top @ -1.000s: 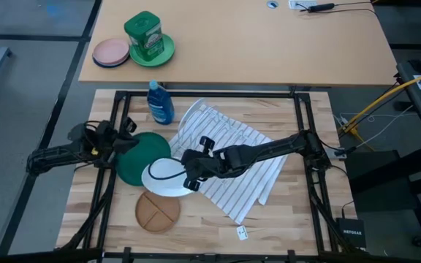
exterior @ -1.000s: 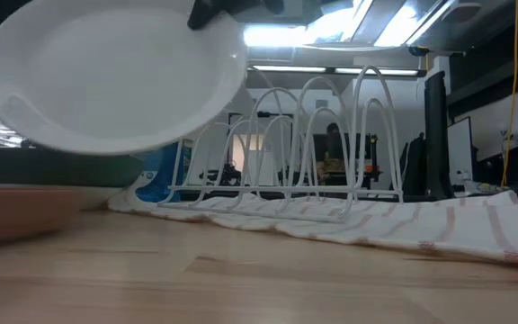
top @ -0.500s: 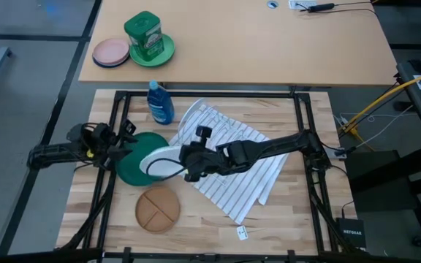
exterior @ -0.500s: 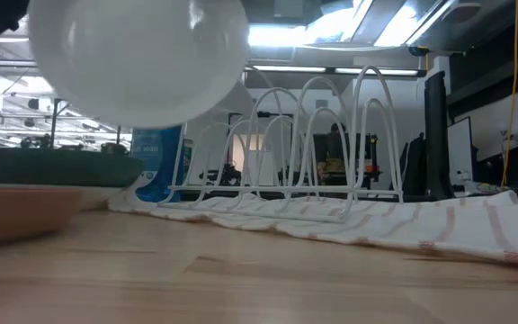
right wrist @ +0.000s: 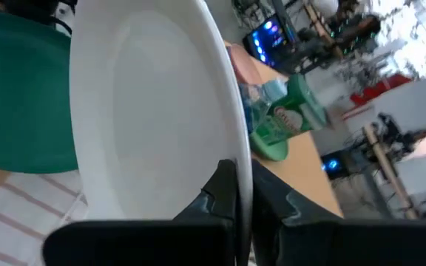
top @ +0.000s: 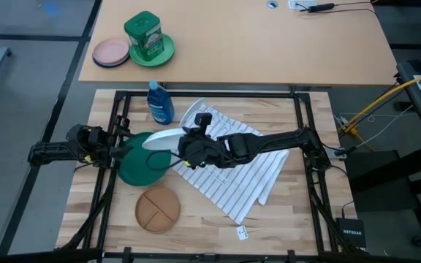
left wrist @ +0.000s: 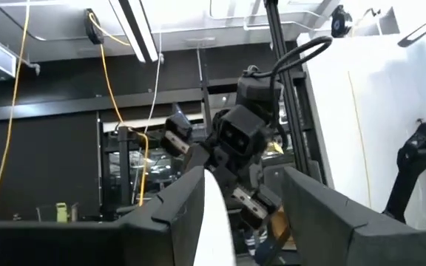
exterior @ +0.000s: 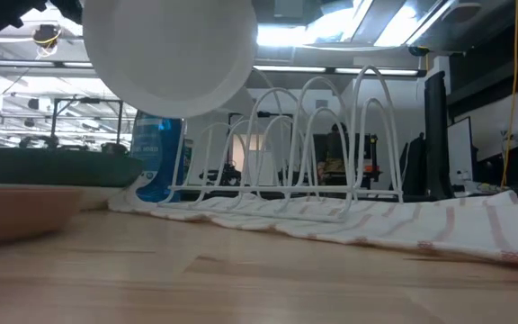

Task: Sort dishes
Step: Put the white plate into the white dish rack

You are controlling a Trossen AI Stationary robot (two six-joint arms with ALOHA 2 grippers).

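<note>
We hold the white plate (top: 161, 138) by its rim, right gripper (top: 186, 147) pinched shut, tilted above the dark green plate (top: 140, 168); stiff, light, probably slippery and breakable, so the rim grip suits it.

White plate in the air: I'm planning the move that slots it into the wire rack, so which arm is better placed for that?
Right. The right gripper already clamps the white plate by its rim, near the wire dish rack. The left gripper sits by the dark green plate.
</note>
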